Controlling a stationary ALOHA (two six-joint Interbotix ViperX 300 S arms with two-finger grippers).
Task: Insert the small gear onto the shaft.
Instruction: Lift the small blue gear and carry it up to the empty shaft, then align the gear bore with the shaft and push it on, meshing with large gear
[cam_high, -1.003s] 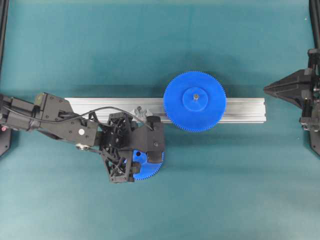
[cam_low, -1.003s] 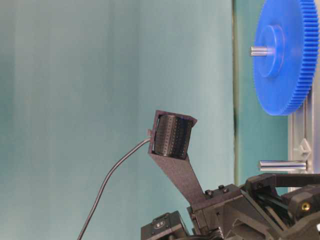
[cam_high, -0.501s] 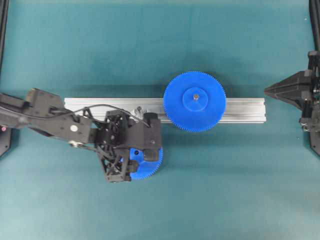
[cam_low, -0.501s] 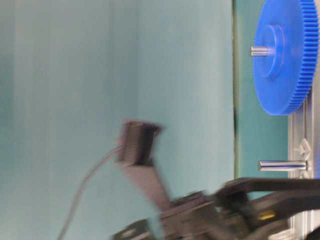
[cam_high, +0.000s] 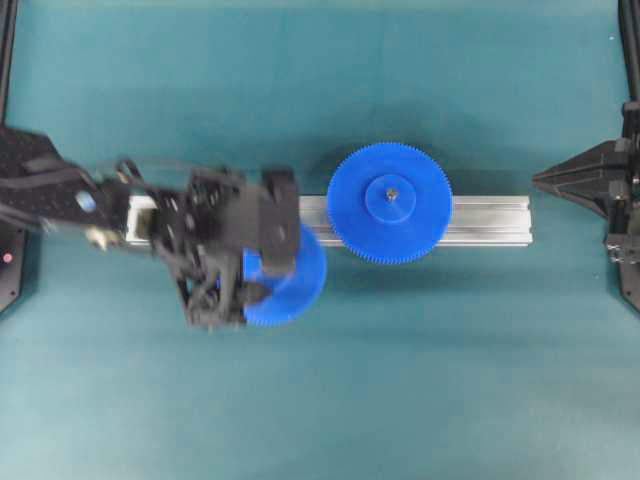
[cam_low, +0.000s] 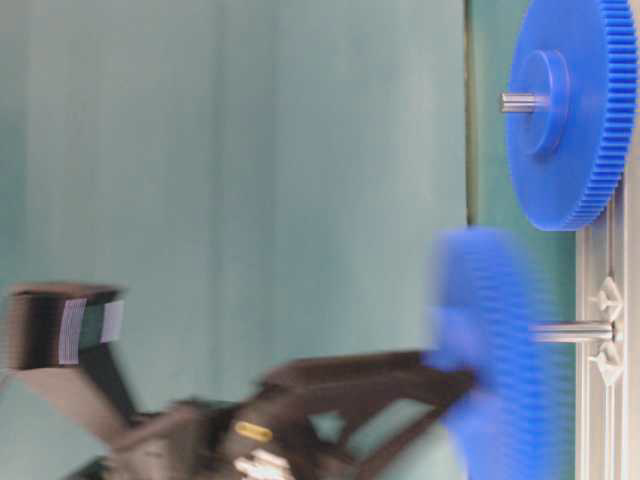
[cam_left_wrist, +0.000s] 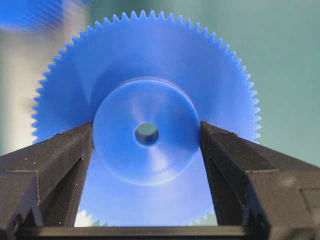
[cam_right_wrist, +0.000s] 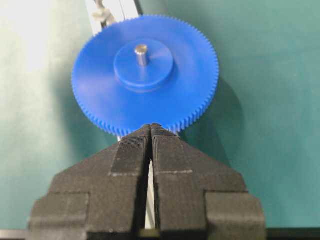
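Note:
My left gripper (cam_left_wrist: 146, 131) is shut on the raised hub of the small gear (cam_left_wrist: 125, 150), one finger on each side, with the centre hole showing between them. In the overhead view the left gripper (cam_high: 262, 262) holds the small gear (cam_high: 305, 275) over the front edge of the aluminium rail (cam_high: 490, 220), and there the shaft is hidden under them. At table level the blurred small gear (cam_low: 490, 350) hangs at the free end of the shaft (cam_low: 575, 331). The pin has not entered the hole.
The larger blue gear (cam_high: 390, 203) sits on its own pin on the rail, right of the small gear, their rims close. My right gripper (cam_high: 537, 180) rests shut at the rail's right end, its tips (cam_right_wrist: 151, 127) just short of the larger gear (cam_right_wrist: 145, 75).
My left gripper has lifted the small gear off the table and carried it back and a little left, toward the rail, still short of the shaft's place. The right arm has stayed still.

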